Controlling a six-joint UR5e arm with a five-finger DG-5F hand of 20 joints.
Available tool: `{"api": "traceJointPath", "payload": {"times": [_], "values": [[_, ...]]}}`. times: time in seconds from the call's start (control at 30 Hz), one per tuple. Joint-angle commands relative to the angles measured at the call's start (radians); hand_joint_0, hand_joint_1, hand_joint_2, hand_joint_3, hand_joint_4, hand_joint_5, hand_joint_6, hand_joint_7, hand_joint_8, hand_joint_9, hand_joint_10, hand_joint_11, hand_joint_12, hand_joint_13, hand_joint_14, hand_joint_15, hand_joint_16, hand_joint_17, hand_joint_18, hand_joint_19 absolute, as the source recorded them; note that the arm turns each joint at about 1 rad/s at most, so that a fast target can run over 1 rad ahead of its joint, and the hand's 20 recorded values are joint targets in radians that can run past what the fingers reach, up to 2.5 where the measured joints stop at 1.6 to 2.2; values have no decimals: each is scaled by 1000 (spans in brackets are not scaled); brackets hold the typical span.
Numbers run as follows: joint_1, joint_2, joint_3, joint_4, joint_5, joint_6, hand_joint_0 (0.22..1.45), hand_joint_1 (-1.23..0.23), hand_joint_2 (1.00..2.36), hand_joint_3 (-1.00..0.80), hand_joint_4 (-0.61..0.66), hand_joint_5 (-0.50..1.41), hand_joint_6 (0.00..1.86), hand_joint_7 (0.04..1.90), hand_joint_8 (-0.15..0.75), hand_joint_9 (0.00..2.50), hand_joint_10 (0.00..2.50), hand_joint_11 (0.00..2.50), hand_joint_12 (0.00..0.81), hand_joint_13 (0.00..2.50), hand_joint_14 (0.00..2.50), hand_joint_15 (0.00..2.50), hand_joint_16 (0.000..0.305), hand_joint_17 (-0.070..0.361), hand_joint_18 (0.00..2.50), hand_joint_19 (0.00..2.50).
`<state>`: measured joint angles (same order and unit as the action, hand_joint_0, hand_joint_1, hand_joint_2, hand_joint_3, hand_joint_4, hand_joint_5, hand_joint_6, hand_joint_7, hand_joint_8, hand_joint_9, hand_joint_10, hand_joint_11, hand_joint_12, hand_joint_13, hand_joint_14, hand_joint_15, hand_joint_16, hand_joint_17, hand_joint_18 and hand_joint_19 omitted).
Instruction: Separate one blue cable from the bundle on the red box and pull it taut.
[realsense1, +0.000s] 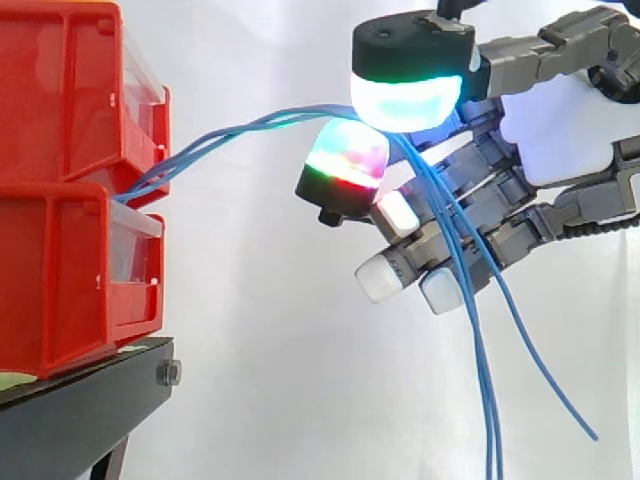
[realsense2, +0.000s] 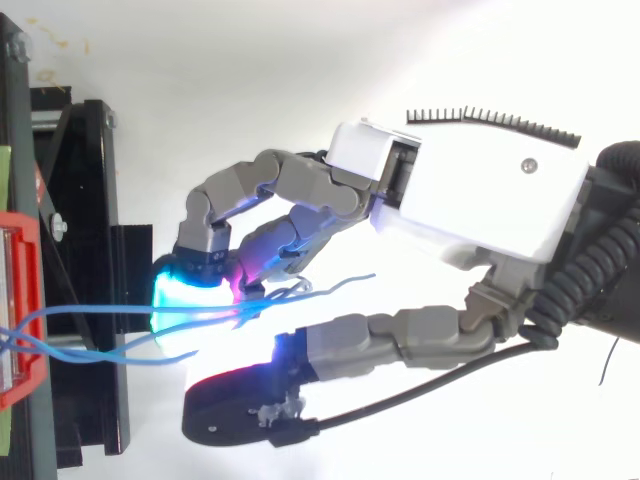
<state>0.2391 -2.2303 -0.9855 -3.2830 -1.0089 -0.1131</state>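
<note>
The hand (realsense1: 560, 130) reaches leftward, fingers (realsense1: 345, 162) curled, the blue cables (realsense1: 240, 127) lying over the fingertips.

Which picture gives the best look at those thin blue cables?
The side view: the thin blue cables run from the red plastic bins to the hand's glowing fingertips, then hang loose below. The top view gives a short stretch between bin and pads.
</note>
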Motion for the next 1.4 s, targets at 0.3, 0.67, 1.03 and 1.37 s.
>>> {"api": "traceJointPath", "payload": {"times": [0.3, 0.67, 1.03, 1.37], "values": [[0, 0, -1, -3, 0, 1, 486, -679, 1000, -500, 180, -163, 871, 1006, 355, 878, 14, 841, 424, 740, 11, 389, 51, 115, 813, 462], [0, 0, -1, 2, 1, -2, 560, -718, 1011, -128, 155, -168, 853, 967, 378, 907, 11, 833, 453, 800, 11, 414, 56, 127, 862, 464], [-3, 0, 1, 2, 0, -4, 680, -944, 1018, -232, 83, -191, 871, 939, 309, 791, 16, 875, 387, 716, 13, 402, 46, 103, 790, 436], [-7, 0, -1, 2, -2, -56, 487, -549, 1000, -500, 156, -148, 853, 1031, 357, 921, 14, 837, 423, 760, 12, 418, 50, 112, 814, 489]]}}
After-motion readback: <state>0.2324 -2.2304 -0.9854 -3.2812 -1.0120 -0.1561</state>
